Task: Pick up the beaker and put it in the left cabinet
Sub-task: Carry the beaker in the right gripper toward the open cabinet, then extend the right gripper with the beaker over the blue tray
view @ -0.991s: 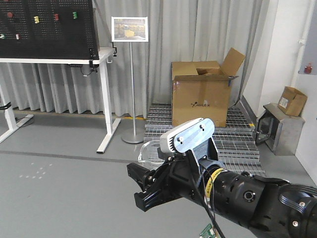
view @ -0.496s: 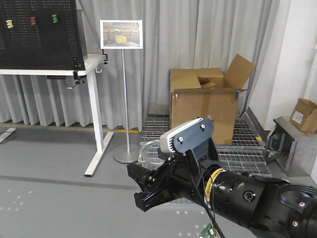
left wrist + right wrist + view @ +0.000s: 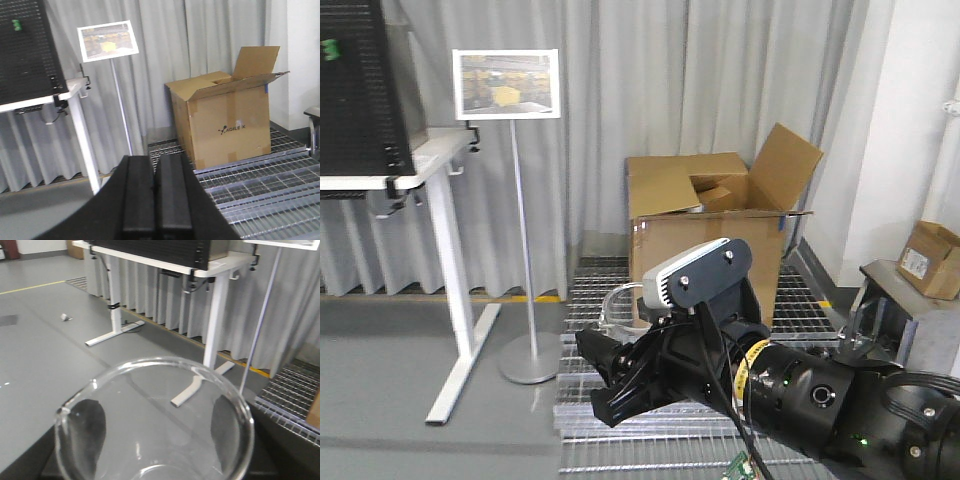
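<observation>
The beaker (image 3: pixel 155 415) is clear glass with a pouring lip, and its wide rim fills the right wrist view. My right gripper (image 3: pixel 155 440) is shut on the beaker, its dark fingers (image 3: pixel 90 430) showing through the glass on both sides. In the front view the right gripper (image 3: pixel 598 382) is held out low in the middle, with the beaker (image 3: pixel 620 303) just above it. My left gripper (image 3: pixel 155 200) is shut and empty, its fingers pressed together. The left cabinet is out of view.
An open cardboard box (image 3: pixel 710 230) stands on a metal floor grating (image 3: pixel 610 440) ahead. A sign on a thin pole (image 3: pixel 510 85) and a white table with a black pegboard (image 3: pixel 380 170) are at the left. A small box on a grey stand (image 3: pixel 925 265) is at the right.
The whole view has swung to the right: the table, sign stand and cardboard box have slid left in the picture. The right gripper with the beaker keeps its place in the view.
</observation>
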You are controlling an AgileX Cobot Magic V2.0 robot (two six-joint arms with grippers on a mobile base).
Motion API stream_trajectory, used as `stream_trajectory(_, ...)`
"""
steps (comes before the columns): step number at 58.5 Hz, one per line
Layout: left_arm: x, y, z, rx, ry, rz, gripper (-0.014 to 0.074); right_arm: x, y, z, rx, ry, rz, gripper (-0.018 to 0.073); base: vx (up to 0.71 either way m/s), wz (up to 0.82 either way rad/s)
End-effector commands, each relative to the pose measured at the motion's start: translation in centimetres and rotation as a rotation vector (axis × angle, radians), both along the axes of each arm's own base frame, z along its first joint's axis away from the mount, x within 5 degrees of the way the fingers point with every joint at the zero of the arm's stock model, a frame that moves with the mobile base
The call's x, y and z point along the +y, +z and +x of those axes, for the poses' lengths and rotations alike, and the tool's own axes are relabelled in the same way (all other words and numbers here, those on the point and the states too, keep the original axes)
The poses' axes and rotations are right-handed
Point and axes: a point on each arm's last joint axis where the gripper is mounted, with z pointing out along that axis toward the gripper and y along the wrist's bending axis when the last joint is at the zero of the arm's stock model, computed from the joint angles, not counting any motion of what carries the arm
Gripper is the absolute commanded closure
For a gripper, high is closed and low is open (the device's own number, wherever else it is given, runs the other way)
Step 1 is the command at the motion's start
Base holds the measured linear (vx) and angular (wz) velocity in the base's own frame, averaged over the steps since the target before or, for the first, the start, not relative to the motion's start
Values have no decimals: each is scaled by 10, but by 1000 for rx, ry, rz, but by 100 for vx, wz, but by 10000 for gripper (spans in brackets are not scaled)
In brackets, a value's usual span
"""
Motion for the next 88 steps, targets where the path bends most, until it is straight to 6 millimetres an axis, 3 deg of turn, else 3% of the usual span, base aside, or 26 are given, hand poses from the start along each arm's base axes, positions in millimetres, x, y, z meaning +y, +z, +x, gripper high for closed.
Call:
stream_trajectory(1,0,2,-1,-76,-4,-15,595,-2,31,-6,-98,31,96,498,51,-23)
stream_trajectory(49,0,2,-1,-76,-4,-15,595,-2,31,-6,-98,31,96,498,43,-51)
stream_trajectory(88,0,2,-1,-76,-4,-15,595,-2,31,-6,-98,31,96,498,23,-67)
